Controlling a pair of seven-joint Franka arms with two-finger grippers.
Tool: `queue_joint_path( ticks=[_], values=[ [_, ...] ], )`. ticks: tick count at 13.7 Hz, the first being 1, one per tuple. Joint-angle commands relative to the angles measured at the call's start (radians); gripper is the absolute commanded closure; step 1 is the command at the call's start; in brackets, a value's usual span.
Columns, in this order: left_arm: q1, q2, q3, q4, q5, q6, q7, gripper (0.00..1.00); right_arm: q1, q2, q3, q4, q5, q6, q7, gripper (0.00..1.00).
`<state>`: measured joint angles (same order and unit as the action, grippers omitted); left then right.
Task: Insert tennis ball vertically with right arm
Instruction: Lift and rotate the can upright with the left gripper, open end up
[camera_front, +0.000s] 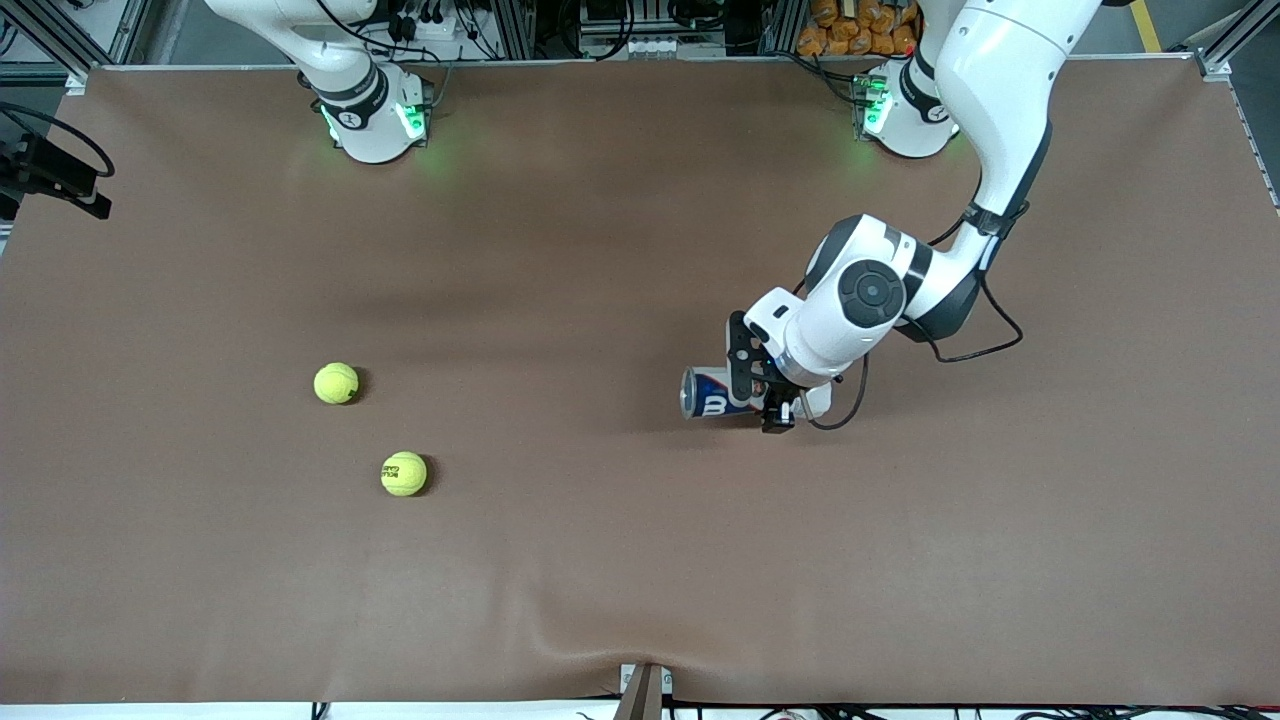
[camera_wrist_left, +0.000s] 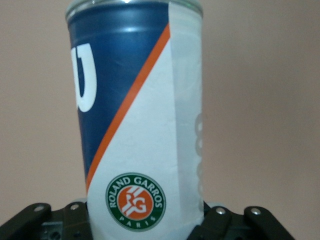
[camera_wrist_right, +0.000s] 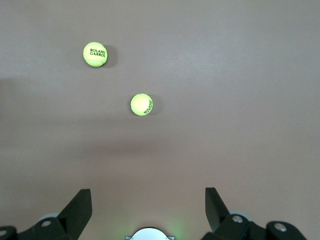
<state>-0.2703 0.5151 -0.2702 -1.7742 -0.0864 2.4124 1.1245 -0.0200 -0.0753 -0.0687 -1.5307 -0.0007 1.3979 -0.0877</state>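
Two yellow tennis balls lie on the brown table toward the right arm's end: one (camera_front: 336, 383) (camera_wrist_right: 142, 104) farther from the front camera, one (camera_front: 404, 474) (camera_wrist_right: 95, 54) nearer. A blue and white tennis ball can (camera_front: 705, 392) (camera_wrist_left: 140, 115) is held up on its side toward the left arm's end. My left gripper (camera_front: 760, 385) (camera_wrist_left: 145, 220) is shut on the can, one finger on each side of it. My right gripper (camera_wrist_right: 147, 192) is open and empty, high over the table near its base, at the left edge of the front view.
The right arm's base (camera_front: 372, 118) and the left arm's base (camera_front: 905, 115) stand at the table's back edge. My raised right gripper shows at the table's edge at the right arm's end.
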Motion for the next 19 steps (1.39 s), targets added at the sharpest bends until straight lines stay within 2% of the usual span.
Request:
queue_joint_path(
  ticks=[1,4,10,11,15,19],
  values=[
    [0.031,0.032,-0.011,0.067,-0.18,-0.009,0.139,0.44,-0.021,-0.011,0.017,-0.003,-0.012,-0.008,-0.01,0.0],
    [0.071,0.068,-0.009,0.1,-0.431,-0.009,0.344,0.44,-0.021,-0.009,0.017,-0.005,-0.01,-0.004,-0.01,0.0],
    [0.069,0.147,-0.009,0.133,-0.937,-0.007,0.711,0.43,-0.014,-0.003,0.018,-0.026,0.002,0.018,-0.009,0.0],
    [0.062,0.158,-0.009,0.133,-1.029,-0.007,0.768,0.36,-0.012,-0.003,0.02,-0.043,0.002,0.041,-0.009,0.0],
    [0.057,0.21,-0.041,0.131,-1.419,-0.012,1.107,0.39,0.015,0.006,0.02,-0.118,0.002,0.148,-0.009,0.0],
    [0.013,0.261,-0.081,0.134,-1.642,-0.012,1.323,0.39,0.058,0.064,0.02,-0.134,0.002,0.22,-0.006,0.0]
  ],
)
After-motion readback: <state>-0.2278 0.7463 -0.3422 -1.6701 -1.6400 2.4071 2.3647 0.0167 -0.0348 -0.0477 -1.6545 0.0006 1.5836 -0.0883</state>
